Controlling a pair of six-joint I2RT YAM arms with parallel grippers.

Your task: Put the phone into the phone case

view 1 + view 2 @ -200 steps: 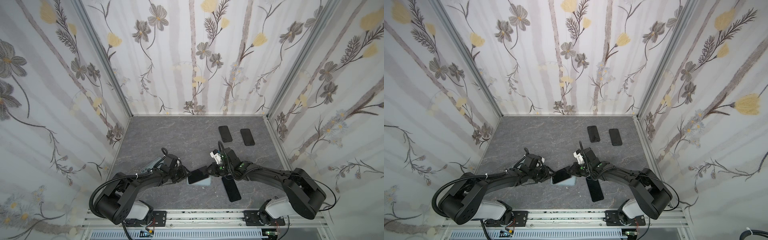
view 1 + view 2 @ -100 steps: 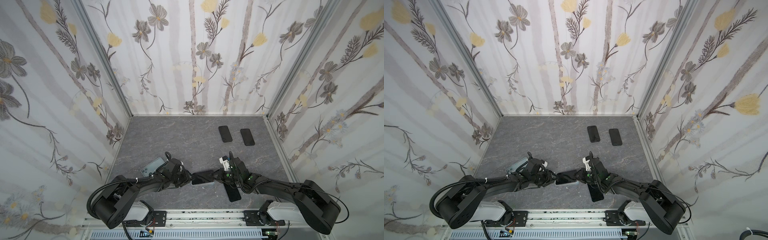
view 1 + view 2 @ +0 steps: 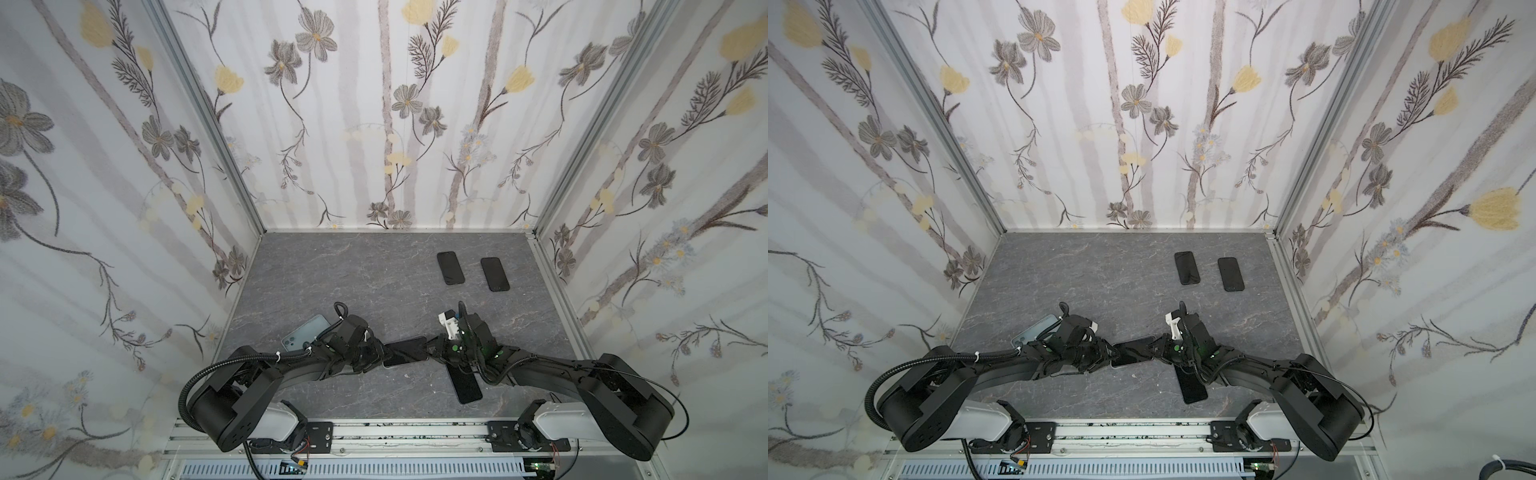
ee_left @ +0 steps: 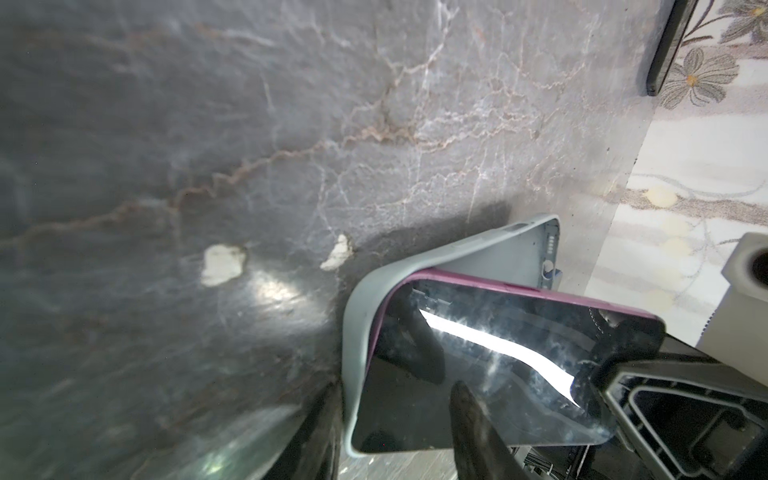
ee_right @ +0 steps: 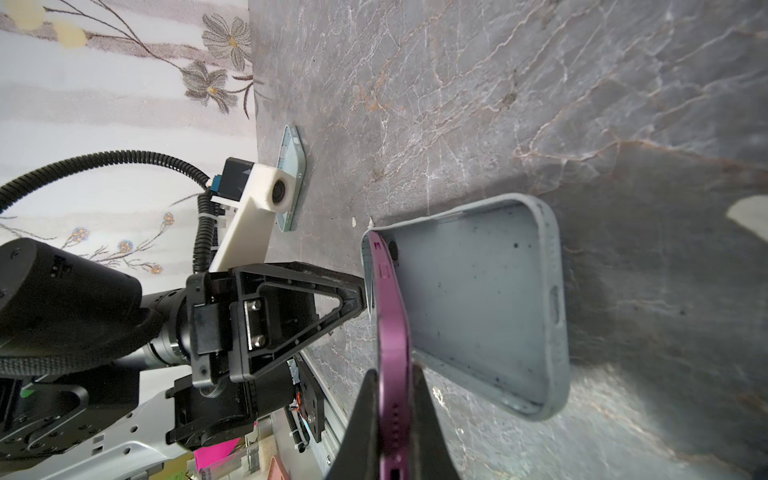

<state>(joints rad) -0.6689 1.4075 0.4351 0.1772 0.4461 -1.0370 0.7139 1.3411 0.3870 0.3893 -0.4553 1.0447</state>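
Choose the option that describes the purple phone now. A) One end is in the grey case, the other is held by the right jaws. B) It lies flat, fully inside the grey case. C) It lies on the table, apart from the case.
A: in the right wrist view the purple phone meets the grey case at one end only, and the right gripper pinches its other end.

Lab robot cell: marbled tabletop [image 3: 332,270] is boxed in by floral walls [image 3: 374,124], w/ alu. rail [image 3: 395,432] bolted along tabletop's near edge.
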